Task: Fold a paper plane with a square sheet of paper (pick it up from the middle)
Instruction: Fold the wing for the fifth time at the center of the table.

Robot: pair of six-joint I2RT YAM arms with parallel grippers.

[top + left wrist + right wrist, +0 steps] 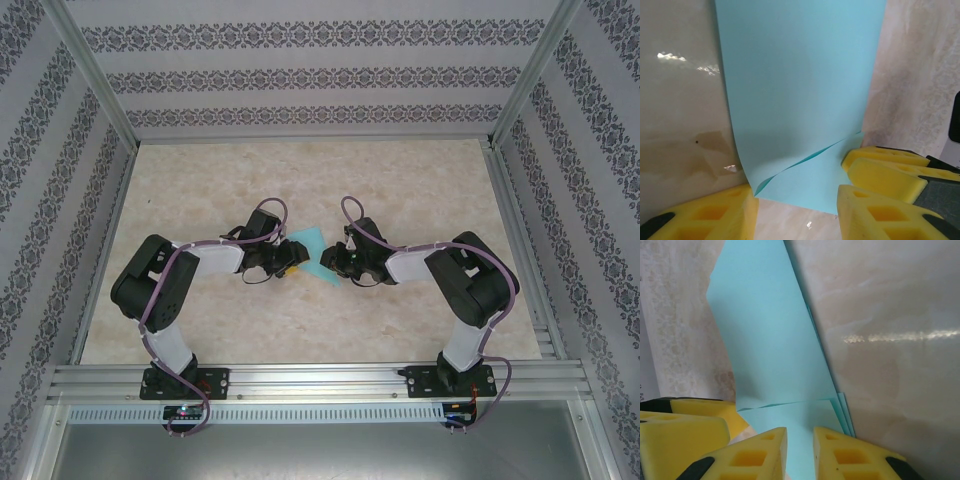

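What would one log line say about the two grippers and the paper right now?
paper: partly folded | left gripper: open, straddling paper | right gripper: narrowly open over paper

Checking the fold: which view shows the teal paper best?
The left wrist view: the teal paper is large and close, its curled fold plain. The right wrist view shows layered edges; the top external view, a small distant patch.

Paper (pixel 310 247) showing plain teal; table (pixel 300 170) showing cream marbling; walls (pixel 300 70) carrying grey floral bands (on white); fingers (pixel 705 215) showing yellow, black-backed.
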